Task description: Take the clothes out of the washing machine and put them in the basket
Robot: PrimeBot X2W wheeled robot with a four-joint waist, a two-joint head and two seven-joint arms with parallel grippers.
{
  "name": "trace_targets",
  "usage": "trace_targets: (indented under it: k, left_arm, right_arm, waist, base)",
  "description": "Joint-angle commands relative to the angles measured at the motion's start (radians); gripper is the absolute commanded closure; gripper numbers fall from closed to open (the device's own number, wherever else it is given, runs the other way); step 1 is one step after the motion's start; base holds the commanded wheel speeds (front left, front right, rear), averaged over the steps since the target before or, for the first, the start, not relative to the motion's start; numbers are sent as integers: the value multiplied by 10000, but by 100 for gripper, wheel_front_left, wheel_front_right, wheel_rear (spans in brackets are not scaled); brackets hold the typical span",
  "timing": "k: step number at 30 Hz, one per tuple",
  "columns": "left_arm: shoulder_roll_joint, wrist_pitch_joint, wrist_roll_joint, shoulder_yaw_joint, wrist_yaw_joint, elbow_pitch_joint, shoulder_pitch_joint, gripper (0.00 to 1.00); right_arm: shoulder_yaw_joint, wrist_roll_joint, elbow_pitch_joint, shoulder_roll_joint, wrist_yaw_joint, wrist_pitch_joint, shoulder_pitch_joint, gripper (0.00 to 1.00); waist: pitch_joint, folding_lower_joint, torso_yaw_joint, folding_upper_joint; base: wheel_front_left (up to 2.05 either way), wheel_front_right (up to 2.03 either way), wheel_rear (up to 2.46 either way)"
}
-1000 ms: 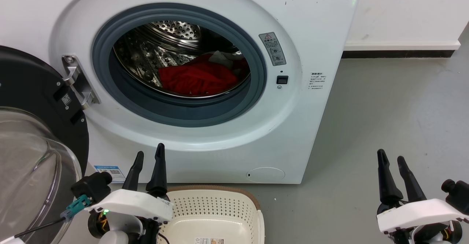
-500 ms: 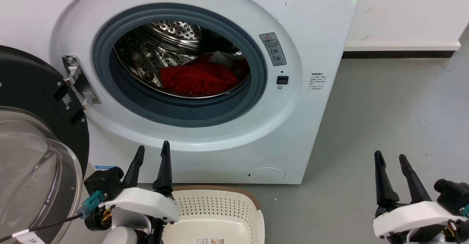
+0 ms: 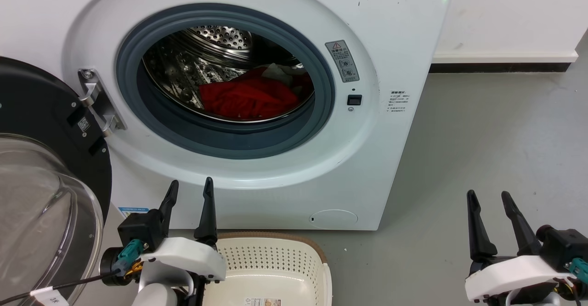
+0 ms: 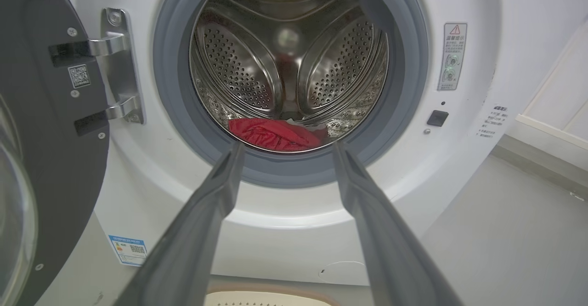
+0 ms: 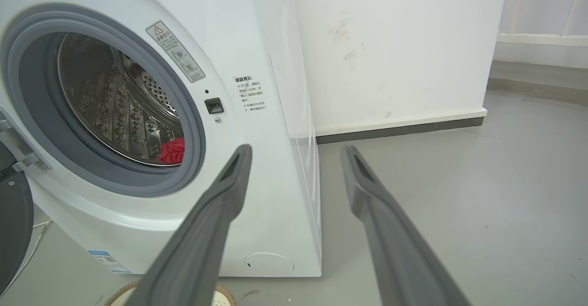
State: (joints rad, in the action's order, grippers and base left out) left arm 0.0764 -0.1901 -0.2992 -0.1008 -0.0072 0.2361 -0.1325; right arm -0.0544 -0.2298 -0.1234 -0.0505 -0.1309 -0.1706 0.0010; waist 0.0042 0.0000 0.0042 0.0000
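Observation:
The white washing machine (image 3: 395, 30) stands with its black-framed glass door (image 3: 41, 168) swung wide to the left. Red clothes (image 3: 248, 98) lie low in the steel drum, with a whitish piece (image 3: 278, 70) behind them; the same clothes (image 4: 273, 134) appear in the left wrist view, and a red edge (image 5: 172, 152) in the right wrist view. The cream basket (image 3: 275, 262) sits on the floor below the porthole. My left gripper (image 3: 190, 187) is open above the basket's left edge, in front of the washer. My right gripper (image 3: 488, 195) is open over bare floor at the lower right.
Grey floor (image 3: 482, 150) stretches to the right of the washer up to a white wall with a dark skirting (image 3: 500, 67). The open door's glass bowl (image 3: 32, 214) bulges out at the lower left, close to my left arm.
My left gripper has shifted slightly right and up and has turned a little, still open. My right gripper has turned a little and is still open too. The clothes have not moved.

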Motion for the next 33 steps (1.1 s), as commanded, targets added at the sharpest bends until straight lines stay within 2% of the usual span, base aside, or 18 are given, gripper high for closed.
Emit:
trace_targets:
  k: [1, 24, 33]
  left_arm:
    - [33, -113, 230, -46, 63, -18, -213, 0]
    - [68, -567, 1912, -163, 335, 276, -221, 0]
    - [-14, -723, 2368, -156, 251, 462, -239, 0]
  right_arm:
    - [14, 266, 128, 1, 2, -95, 69, 0]
    - [36, 2201, 264, 4, 4, -441, 196, 0]
    - [76, 2862, 281, 7, 5, -544, 235, 0]
  waist:
    - [-1, 0, 2, 0]
    - [-24, 0, 15, 0]
    - [-20, 0, 36, 0]
  base:
    - [0, 0, 0]
    - [0, 0, 0]
    - [0, 0, 0]
